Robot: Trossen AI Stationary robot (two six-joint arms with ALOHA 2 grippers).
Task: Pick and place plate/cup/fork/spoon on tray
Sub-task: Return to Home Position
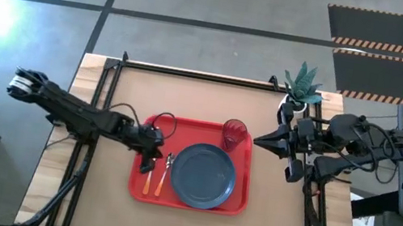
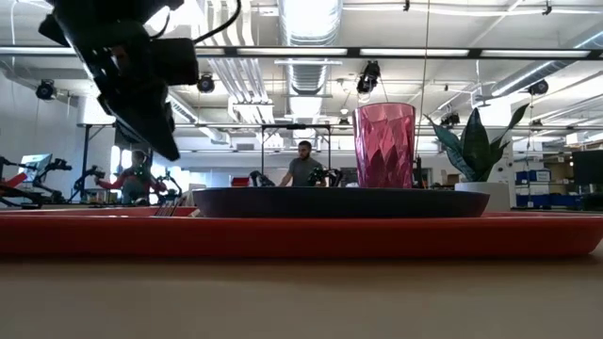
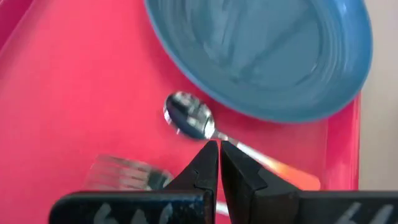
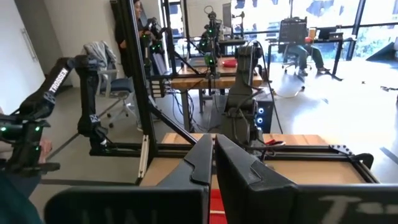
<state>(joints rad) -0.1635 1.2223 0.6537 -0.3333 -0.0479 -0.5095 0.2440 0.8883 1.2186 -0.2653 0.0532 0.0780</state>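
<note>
The red tray (image 1: 185, 201) lies mid-table with everything on it. The blue-grey plate (image 1: 203, 176) fills its centre; the dark red, faceted cup (image 1: 233, 134) stands at the plate's one o'clock. At the plate's nine o'clock lie the spoon (image 1: 164, 174) and the fork (image 1: 148, 182), both with orange handles. The left gripper (image 1: 147, 163) hangs over them, fingers pinched together, empty. The right gripper (image 1: 258, 140), at three o'clock off the tray, is likewise closed and empty. "TROSSEN" is printed on an arm (image 4: 59, 79) across the room.
</note>
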